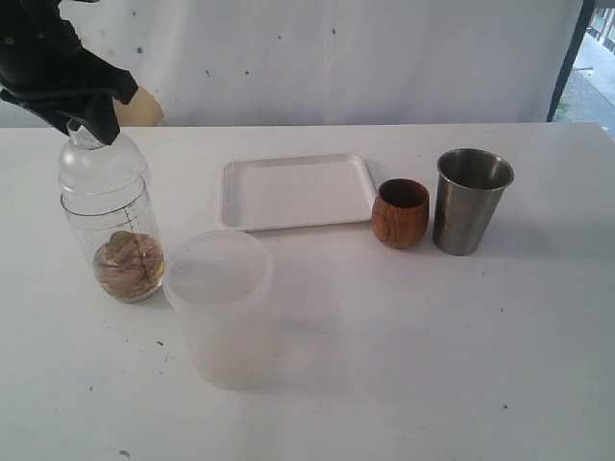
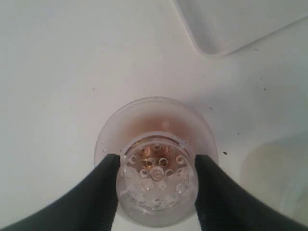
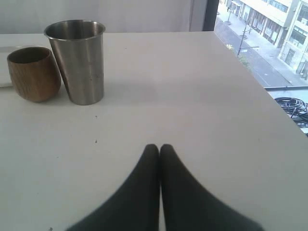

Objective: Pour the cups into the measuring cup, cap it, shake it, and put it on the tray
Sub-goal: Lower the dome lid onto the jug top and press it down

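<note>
The clear measuring cup (image 1: 115, 230) stands at the left of the table with a domed clear cap on it and brown pieces in its bottom. My left gripper (image 1: 88, 132) comes from above and is shut on the cap's narrow top. In the left wrist view the black fingers (image 2: 103, 192) press both sides of the perforated cap top (image 2: 156, 183). The white tray (image 1: 288, 192) lies empty behind the middle. To its right stand the brown wooden cup (image 1: 401, 213) and the steel tumbler (image 1: 470, 202). My right gripper (image 3: 159, 147) is shut, well above bare table, with both cups (image 3: 32, 73) (image 3: 79, 60) ahead.
A big frosted plastic tub (image 1: 223, 307) stands just right of the measuring cup, in front of the tray. A white backdrop closes off the rear. In the right wrist view the table's edge (image 3: 269, 86) runs beside a window.
</note>
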You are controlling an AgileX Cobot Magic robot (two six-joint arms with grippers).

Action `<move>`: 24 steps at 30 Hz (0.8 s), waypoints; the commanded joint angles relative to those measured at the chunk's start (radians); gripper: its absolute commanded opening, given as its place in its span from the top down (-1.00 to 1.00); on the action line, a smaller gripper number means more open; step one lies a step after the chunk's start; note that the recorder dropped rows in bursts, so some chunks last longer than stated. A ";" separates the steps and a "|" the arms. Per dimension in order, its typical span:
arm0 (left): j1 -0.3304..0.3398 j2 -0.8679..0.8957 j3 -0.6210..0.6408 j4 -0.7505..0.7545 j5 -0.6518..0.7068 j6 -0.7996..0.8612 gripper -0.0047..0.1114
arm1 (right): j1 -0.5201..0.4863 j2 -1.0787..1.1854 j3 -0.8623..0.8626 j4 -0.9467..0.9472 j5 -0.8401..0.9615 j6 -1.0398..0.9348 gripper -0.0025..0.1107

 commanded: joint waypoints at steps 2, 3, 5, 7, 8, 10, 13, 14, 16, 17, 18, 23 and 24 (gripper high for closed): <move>-0.001 -0.003 -0.006 0.010 0.000 -0.007 0.92 | 0.004 -0.005 0.003 0.001 -0.003 0.005 0.96; -0.001 -0.003 -0.006 0.010 0.000 -0.003 0.92 | 0.004 -0.005 0.003 0.001 -0.003 0.005 0.96; -0.001 -0.003 -0.006 0.010 0.000 -0.001 0.92 | 0.004 -0.005 0.003 0.001 -0.003 0.005 0.96; -0.001 -0.003 -0.006 0.010 0.000 -0.001 0.92 | 0.004 -0.005 0.003 0.001 -0.003 0.005 0.96; -0.001 -0.003 -0.006 0.010 0.000 -0.001 0.92 | 0.004 -0.005 0.003 0.001 -0.003 0.005 0.96; -0.001 -0.003 -0.006 0.010 0.000 -0.005 0.92 | 0.004 -0.005 0.003 0.001 -0.003 0.005 0.96; -0.001 -0.003 0.011 0.010 0.000 -0.009 0.92 | 0.004 -0.005 0.003 0.001 -0.003 0.005 0.96; -0.001 0.000 0.019 0.010 0.000 -0.009 0.92 | 0.004 -0.005 0.003 0.001 -0.003 0.005 0.96; -0.001 0.000 0.034 0.010 0.000 -0.009 0.92 | 0.004 -0.005 0.003 0.001 -0.003 0.005 0.96; -0.001 0.000 0.038 0.010 0.000 -0.009 0.92 | 0.004 -0.005 0.003 0.001 -0.003 0.005 0.96; -0.001 0.000 0.040 0.010 0.000 -0.009 0.92 | 0.004 -0.005 0.003 0.001 -0.003 0.005 0.96; -0.001 0.000 0.040 0.010 0.000 -0.007 0.92 | 0.004 -0.005 0.003 0.001 -0.003 0.005 0.96; -0.001 0.000 0.040 0.010 0.000 -0.007 0.92 | 0.004 -0.005 0.003 0.001 -0.003 0.005 0.96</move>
